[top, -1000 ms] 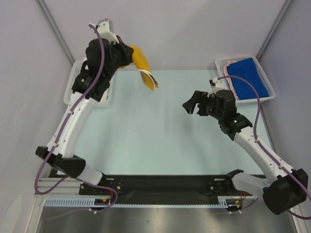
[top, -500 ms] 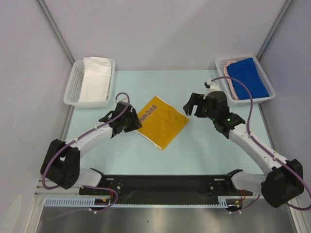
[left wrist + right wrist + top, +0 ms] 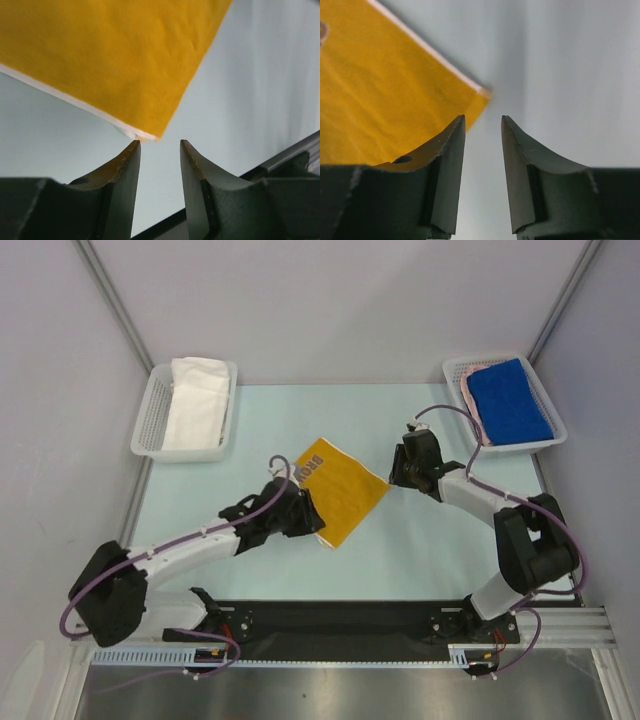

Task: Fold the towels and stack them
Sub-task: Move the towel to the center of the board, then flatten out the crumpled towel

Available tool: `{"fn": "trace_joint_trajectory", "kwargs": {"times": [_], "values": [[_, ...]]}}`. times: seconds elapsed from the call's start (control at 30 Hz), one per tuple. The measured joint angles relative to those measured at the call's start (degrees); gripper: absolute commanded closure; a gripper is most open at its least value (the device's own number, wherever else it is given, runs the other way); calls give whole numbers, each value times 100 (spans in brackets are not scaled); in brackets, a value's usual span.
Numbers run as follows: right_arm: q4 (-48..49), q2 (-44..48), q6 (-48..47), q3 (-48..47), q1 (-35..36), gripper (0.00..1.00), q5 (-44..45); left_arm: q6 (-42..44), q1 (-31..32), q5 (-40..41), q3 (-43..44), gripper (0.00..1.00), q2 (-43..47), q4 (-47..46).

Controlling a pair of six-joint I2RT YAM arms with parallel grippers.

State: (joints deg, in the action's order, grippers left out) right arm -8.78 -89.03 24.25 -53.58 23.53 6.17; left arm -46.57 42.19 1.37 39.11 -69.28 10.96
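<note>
Yellow towel [image 3: 340,490] lies spread flat mid-worktop [image 3: 300,420], set cornerwise, lettering toward the far side. Not yet folded.

Far left corner: basket [image 3: 147,420] holding a white towel [image 3: 195,400], loosely laid. Far right corner: basket [image 3: 452,365] with a blue towel [image 3: 508,400] on top of a pinkish one [image 3: 472,405]; those two look folded and stacked. My reading: early-to-middle, with yellow and white left to do.

Left end effector [image 3: 160,145] is low at the towel's near corner, jaws partly apart, nothing between them; the corner tip sits just ahead of the gap. Right end effector [image 3: 483,120] is at the towel's right corner, jaws likewise part-open and empty, the corner just off its left finger.

Against the earlier frames: a second ago the left arm held the yellow towel aloft near the far left corner and the right hovered wide open. Since then the towel has been laid down, the left has let go and shifted to the near corner, and the right has moved in and narrowed.
</note>
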Motion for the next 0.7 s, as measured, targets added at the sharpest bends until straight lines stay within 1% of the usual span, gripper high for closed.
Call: {"fn": "trace_joint_trajectory", "kwargs": {"times": [0.03, 0.07, 0.17, 0.4, 0.53, 0.63, 0.7], "values": [[28, -111, 13, -28, -37, 61, 15, -79, 201, 9, 0, 54, -195, -24], [59, -232, 13, -57, -63, 60, 46, -151, 358, 7, 0, 54, -400, -55], [118, -549, 11, -125, -74, 60, 46, -302, 627, -13, 0, 50, -909, -103], [256, -1128, 9, -216, -61, 57, -24, -463, 894, -13, 72, 49, -1486, -350], [387, -1226, 9, -289, -44, 57, -59, -498, 962, -28, 173, 50, -1729, -535], [452, -1307, 9, -323, -35, 59, -55, -509, 990, -28, 173, 49, -1812, -595], [503, -1355, 4, -350, -22, 66, -52, -511, 1010, -28, 186, 49, -1840, -601]]}}
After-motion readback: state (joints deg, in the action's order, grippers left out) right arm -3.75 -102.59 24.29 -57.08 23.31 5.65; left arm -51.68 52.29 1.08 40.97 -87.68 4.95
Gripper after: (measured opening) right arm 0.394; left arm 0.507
